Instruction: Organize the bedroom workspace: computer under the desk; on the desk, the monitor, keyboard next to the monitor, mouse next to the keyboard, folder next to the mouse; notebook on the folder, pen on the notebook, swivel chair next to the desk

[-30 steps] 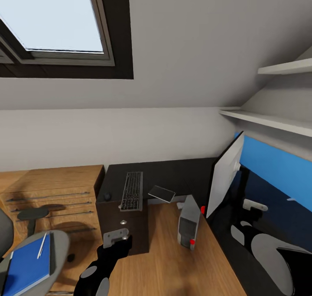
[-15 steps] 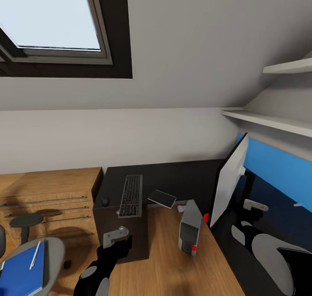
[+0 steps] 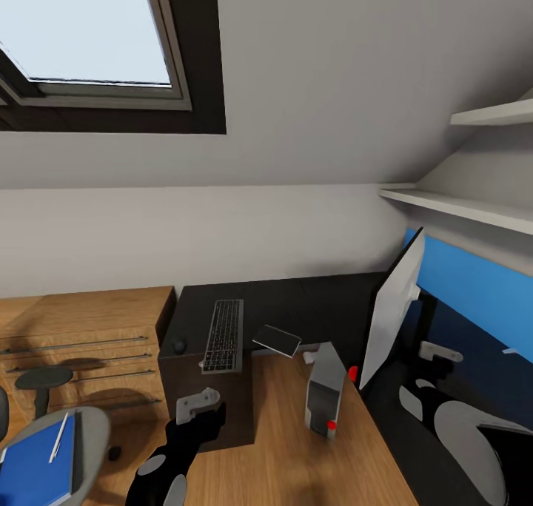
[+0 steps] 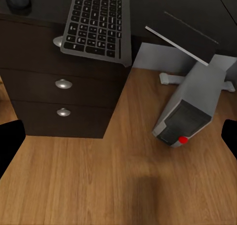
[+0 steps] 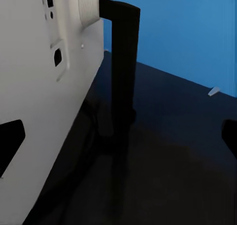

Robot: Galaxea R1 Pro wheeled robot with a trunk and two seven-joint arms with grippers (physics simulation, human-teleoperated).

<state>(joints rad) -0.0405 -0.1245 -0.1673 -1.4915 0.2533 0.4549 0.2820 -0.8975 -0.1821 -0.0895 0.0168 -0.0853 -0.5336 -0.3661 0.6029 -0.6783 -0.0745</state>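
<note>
Found keyboard [image 3: 223,335] and monitor [image 3: 390,312] on table [image 3: 311,306] already; computer [image 3: 323,391] on floor beside it. Left folder [image 3: 33,469] with pen [image 3: 58,437] on chair [image 3: 92,424], near left. Both pincers open, empty.

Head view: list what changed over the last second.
The camera moved slightly, so the whole scene shifted a little; that is no move of objects. The black-keyed keyboard, light grey tower computer and wide flat monitor stayed put. Both end effectors kept their poses.
</note>
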